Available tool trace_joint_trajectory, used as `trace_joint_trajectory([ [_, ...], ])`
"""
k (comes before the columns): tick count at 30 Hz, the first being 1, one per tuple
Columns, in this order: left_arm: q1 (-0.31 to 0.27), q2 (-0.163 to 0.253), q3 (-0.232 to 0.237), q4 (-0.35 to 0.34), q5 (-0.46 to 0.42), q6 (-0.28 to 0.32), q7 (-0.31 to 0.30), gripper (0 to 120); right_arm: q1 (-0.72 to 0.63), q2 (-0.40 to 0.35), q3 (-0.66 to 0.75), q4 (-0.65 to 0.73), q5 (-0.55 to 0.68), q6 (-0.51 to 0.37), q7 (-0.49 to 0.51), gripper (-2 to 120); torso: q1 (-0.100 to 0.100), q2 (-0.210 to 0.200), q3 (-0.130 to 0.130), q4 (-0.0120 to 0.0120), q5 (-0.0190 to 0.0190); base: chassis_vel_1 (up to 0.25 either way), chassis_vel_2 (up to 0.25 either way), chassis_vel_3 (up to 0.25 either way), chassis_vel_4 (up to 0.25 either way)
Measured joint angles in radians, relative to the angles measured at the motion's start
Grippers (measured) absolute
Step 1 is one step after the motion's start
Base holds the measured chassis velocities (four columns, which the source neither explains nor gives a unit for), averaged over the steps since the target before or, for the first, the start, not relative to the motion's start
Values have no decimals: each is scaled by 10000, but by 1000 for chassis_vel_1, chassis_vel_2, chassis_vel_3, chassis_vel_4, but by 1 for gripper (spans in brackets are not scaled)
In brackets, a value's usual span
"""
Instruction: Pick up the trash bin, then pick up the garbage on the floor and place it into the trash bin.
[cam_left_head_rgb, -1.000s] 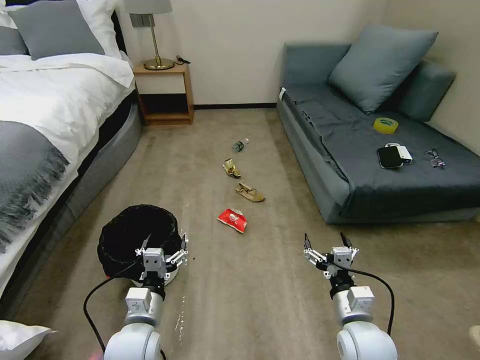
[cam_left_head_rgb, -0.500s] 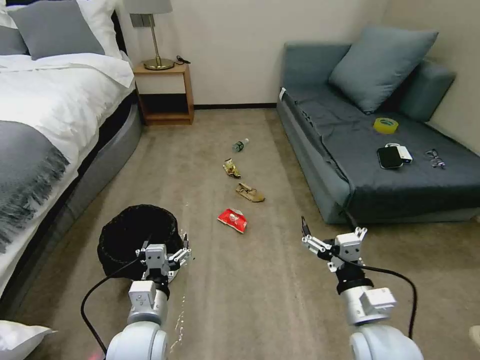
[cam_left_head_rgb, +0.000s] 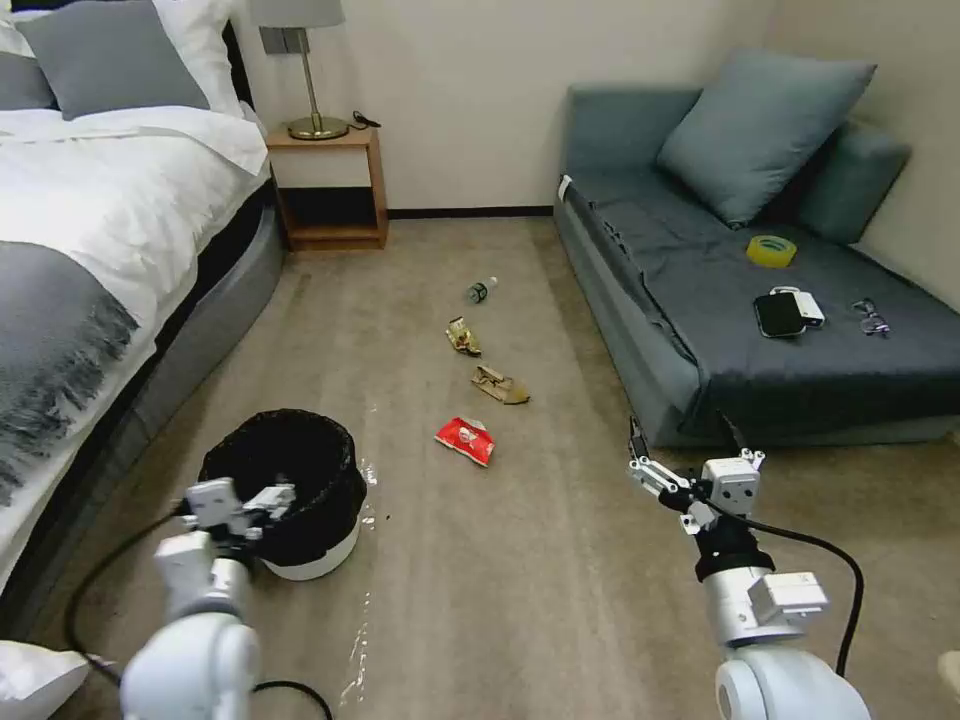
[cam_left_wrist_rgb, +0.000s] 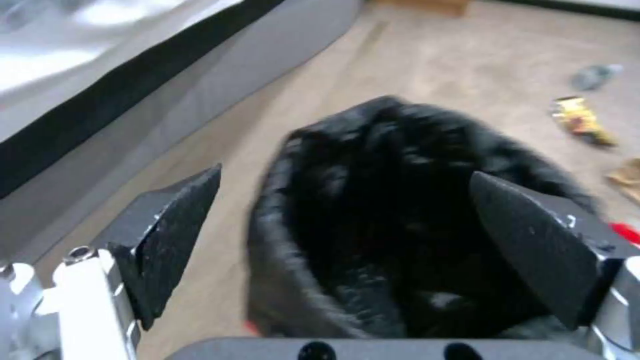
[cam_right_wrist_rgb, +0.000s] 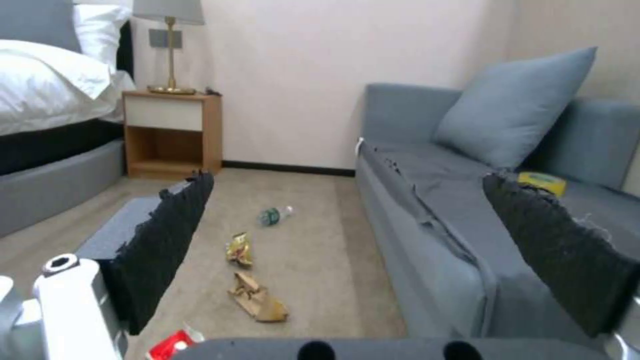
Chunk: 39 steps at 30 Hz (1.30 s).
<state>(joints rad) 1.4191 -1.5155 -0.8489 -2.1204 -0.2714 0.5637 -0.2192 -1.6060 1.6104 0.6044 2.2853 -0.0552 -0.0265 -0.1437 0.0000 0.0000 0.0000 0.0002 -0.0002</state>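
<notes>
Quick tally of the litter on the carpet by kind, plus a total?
Snack packet, red-white: 1
Paper wrapper, tan: 1
Foil wrapper, gold-brown: 1
Bottle, green label: 1
Total: 4, none yet in the trash bin.

no text, brand or number can be read anywhere. the red-white snack packet (cam_left_head_rgb: 465, 441) carries printing too small to make out, and the green label on the small clear bottle (cam_left_head_rgb: 480, 291) is likewise illegible.
</notes>
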Motion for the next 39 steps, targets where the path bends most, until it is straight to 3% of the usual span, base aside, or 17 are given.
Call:
trace_joint_trajectory([
  [1,-74,44,-59,36,-111,102,-79,100,0,0,-7,-7,0,-4,3,100,0,0,0,0,-1,0,0,0,0],
  [3,-657,421,-324,368,-1147,866,-783,100,1,-7,-22,-34,-2,-10,18,100,0,0,0,-1,0,0,0,0,0],
  [4,-657,421,-324,368,-1147,866,-783,100,1,-7,-22,-34,-2,-10,18,100,0,0,0,-1,0,0,0,0,0],
  [7,-1345,967,-314,1038,-2250,1372,-1539,100,2,-11,-50,-36,-17,-13,28,100,0,0,0,-2,0,0,0,0,0],
  [8,-1345,967,-314,1038,-2250,1372,-1539,100,2,-11,-50,-36,-17,-13,28,100,0,0,0,-2,0,0,0,0,0],
  [11,-1955,1462,-135,1721,-3379,1714,-2178,100,-7,-14,-80,-35,-41,-23,34,100,0,0,1,-2,0,0,0,0,0],
  [17,-2578,1871,168,2889,-3998,1799,-2637,100,-8,-17,11,-24,-41,-28,62,100,0,0,1,-1,0,0,0,0,0],
  [25,-3072,1870,401,4200,-4101,1777,-2838,100,37,-20,146,-41,-34,-28,89,100,1,0,1,-2,1,0,0,0,0],
  [39,-3390,1877,459,4963,-4538,1671,-3046,95,233,-22,145,-231,-39,-13,131,100,0,1,-1,0,10,0,0,0,0],
])
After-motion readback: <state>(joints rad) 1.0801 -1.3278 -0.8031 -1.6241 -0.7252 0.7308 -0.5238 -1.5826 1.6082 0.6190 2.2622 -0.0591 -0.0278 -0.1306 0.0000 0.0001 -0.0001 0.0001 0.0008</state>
